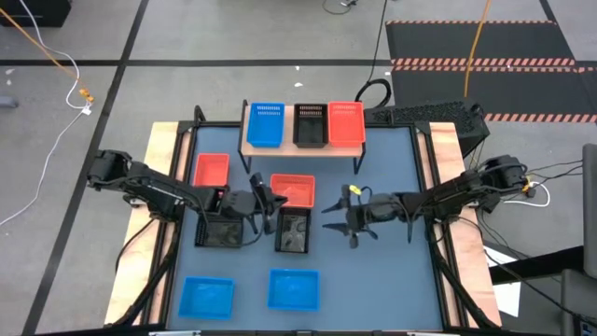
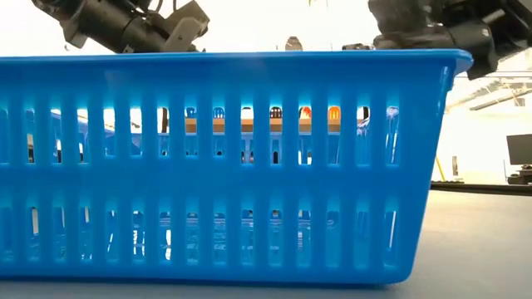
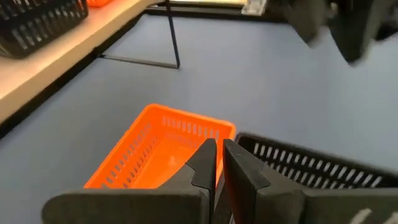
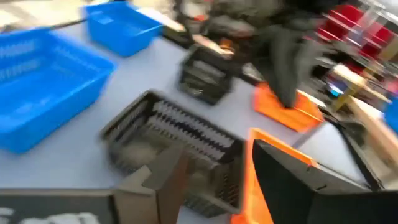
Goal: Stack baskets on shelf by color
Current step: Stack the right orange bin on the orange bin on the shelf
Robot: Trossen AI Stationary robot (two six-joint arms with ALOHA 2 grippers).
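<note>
The left arm reaches in from the table's left edge, bent at the elbow, its forearm running low across the tabletop [image 1: 392, 280]. The left claw [image 1: 258, 203] has its fingers pressed nearly together, clenched on nothing visible. Just ahead of it sits a red basket [image 1: 293, 189], and close beside its tips a black basket [image 1: 294, 231]; behind it, under the wrist, lies another black basket [image 1: 220, 230], with a second red basket [image 1: 211, 170] off to its outer side.

The right arm stretches in from the right edge, roughly level, and the right claw [image 1: 338, 217] stands with its fingers spread, released and holding nothing. The red and black baskets lie just in front of it, apart from its tips.

Beyond both claws stands the shelf [image 1: 303, 147], carrying a blue basket [image 1: 266, 124], a black one [image 1: 310, 124] and a red one [image 1: 346, 122] side by side. Two more blue baskets [image 1: 206, 296] [image 1: 294, 288] rest near the table's front edge, well in front of the claws.
</note>
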